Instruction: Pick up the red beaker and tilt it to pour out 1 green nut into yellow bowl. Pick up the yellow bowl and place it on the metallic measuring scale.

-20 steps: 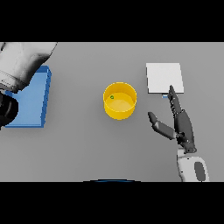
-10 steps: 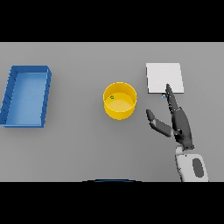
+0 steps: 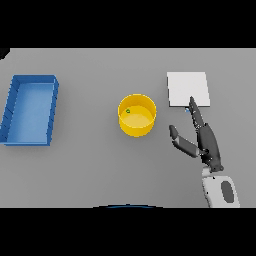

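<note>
A yellow bowl [image 3: 136, 116] stands at the table's middle with one small green nut [image 3: 128, 111] inside it. To its right, farther back, lies the flat pale metallic scale [image 3: 187, 89]. My right hand [image 3: 205, 141] hovers to the right of the bowl and just in front of the scale, open, fingers straight and pointing toward the scale, thumb spread toward the bowl. It holds nothing. No red beaker shows in the view. My left hand is almost out of sight.
A blue open tray [image 3: 30, 110] lies at the left side of the grey table.
My left arm, seen over the blue tray one second ago, has almost left the view. The right hand has crept slightly forward toward the scale.
</note>
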`<action>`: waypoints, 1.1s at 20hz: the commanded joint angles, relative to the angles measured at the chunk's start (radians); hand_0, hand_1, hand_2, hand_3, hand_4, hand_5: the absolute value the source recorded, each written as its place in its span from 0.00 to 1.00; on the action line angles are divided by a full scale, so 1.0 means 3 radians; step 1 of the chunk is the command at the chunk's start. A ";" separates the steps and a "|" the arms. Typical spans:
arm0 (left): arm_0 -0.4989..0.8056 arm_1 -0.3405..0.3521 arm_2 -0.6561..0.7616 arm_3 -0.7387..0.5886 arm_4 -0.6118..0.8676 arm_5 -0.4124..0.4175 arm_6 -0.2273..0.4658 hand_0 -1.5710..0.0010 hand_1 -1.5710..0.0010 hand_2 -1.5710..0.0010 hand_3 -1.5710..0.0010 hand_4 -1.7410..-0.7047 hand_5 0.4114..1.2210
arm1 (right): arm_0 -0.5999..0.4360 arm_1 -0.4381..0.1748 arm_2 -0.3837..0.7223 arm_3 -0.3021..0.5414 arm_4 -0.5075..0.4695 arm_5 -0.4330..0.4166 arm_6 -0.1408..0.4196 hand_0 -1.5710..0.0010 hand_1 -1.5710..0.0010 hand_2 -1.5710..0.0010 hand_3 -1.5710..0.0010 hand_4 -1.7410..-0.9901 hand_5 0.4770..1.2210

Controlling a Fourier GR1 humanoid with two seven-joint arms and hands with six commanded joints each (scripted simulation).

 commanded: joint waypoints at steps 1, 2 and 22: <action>0.0166 -0.0020 0.0029 -0.0101 0.0076 0.0070 -0.0043 0.00 0.00 0.00 0.00 0.00 1.00 | 0.0005 -0.0037 -0.0012 -0.0040 -0.0009 0.0016 -0.0014 1.00 1.00 1.00 1.00 0.79 0.27; 0.0327 -0.0049 0.0046 -0.0220 0.0152 0.0111 -0.0076 0.00 0.00 0.00 0.00 0.00 1.00 | 0.0052 -0.0013 0.0022 -0.0043 0.0003 0.0023 -0.0061 1.00 1.00 1.00 1.00 0.78 0.27; 0.2016 0.0198 -0.0382 -0.2998 0.0688 -0.0612 0.1304 0.90 0.91 0.91 0.91 0.91 0.27 | 0.0031 -0.0040 0.0014 -0.0031 0.0067 -0.0029 -0.0008 1.00 1.00 1.00 1.00 0.78 0.25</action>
